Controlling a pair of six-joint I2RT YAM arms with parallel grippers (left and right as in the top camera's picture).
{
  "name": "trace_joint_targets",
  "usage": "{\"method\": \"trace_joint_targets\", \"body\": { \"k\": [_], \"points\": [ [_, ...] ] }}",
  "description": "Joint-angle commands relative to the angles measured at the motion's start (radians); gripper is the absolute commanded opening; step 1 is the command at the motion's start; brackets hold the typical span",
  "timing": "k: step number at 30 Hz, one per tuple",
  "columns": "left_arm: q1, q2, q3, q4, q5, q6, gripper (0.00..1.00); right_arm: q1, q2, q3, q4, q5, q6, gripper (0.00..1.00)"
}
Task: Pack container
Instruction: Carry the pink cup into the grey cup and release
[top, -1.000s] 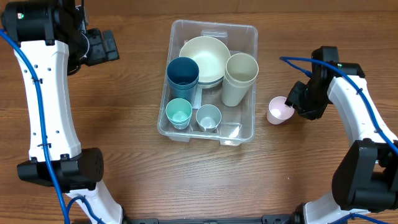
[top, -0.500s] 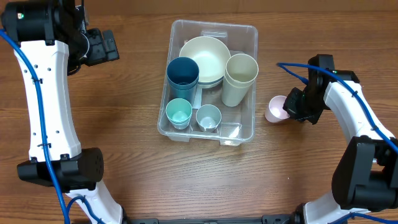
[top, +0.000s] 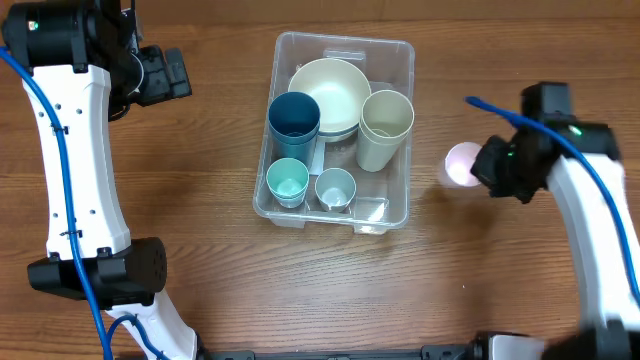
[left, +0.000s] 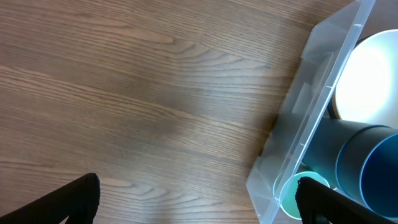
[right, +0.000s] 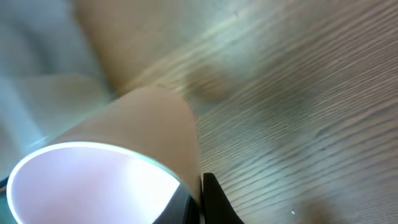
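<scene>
My right claw (top: 476, 166) pinches the pink cup (top: 458, 163), by the rim I think, it's blurry. Probably light, stiff, slick plastic. The container (top: 400, 52) sits beside my claw.

The left arm (top: 75, 150) stretches along the table well left of the container (top: 344, 38), and the left gripper (top: 183, 76) faces its far-left corner, jaws spread wide. The right gripper (top: 480, 165) hangs just right of the container, jaws clamped on a pink cup (top: 458, 165).

Overhead, the pink cup (top: 458, 164) and the right arm (top: 590, 210) beside it are blurred
</scene>
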Motion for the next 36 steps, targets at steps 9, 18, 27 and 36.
{"method": "trace_joint_targets", "body": {
  "k": [9,18,27,36],
  "points": [
    [-0.003,-0.004,0.008,-0.002,-0.005,0.019,1.00,0.315,-0.216,0.034,-0.019,-0.014,0.005,0.04],
    [-0.003,-0.004,0.008,-0.002,-0.005,0.019,1.00,0.564,-0.131,0.034,0.148,0.098,0.059,0.04],
    [-0.003,-0.004,0.008,-0.002,-0.005,0.019,1.00,0.614,0.085,0.034,0.181,0.102,0.069,0.04],
    [-0.003,-0.004,0.008,-0.002,-0.005,0.019,1.00,0.645,0.132,0.034,0.249,0.114,0.065,0.04]
  ]
}}
